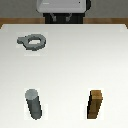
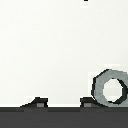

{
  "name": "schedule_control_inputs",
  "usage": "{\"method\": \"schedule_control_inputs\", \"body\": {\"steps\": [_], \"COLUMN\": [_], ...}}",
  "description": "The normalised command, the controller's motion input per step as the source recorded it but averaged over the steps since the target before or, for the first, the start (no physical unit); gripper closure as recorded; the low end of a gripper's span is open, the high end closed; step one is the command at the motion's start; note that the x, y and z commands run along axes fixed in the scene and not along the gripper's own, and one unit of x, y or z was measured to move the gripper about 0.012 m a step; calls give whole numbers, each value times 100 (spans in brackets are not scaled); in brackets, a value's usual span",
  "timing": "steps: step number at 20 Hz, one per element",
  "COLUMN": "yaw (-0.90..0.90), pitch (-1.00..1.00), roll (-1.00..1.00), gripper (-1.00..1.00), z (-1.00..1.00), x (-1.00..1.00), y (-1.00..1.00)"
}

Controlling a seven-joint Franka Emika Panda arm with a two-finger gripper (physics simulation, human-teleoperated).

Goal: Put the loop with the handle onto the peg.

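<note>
The loop with the handle (image 1: 33, 42) lies flat on the white table at the far side, toward the exterior view's left, with its stubby handle pointing to that left. In the wrist view the loop (image 2: 111, 87) sits off to one side of the fingers. The peg (image 1: 34, 104), a dark grey upright cylinder, stands at the near side on the exterior view's left. My gripper (image 1: 60, 20) hangs high over the table's far edge, well apart from both. It is open, and the wrist view shows nothing in my gripper (image 2: 63, 103), whose fingertips (image 2: 38, 102) stand wide apart.
A brown wooden rectangular block (image 1: 95, 104) stands upright at the near side on the exterior view's right. The white table (image 1: 75, 65) spans the whole view, with its far edge just under the arm.
</note>
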Motion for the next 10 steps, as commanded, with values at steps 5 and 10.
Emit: {"method": "schedule_control_inputs", "body": {"steps": [5,10], "yaw": [0,0], "pitch": [0,0], "roll": [0,0], "gripper": [-100,-100], "z": [0,0], "x": [0,0], "y": [0,0]}}
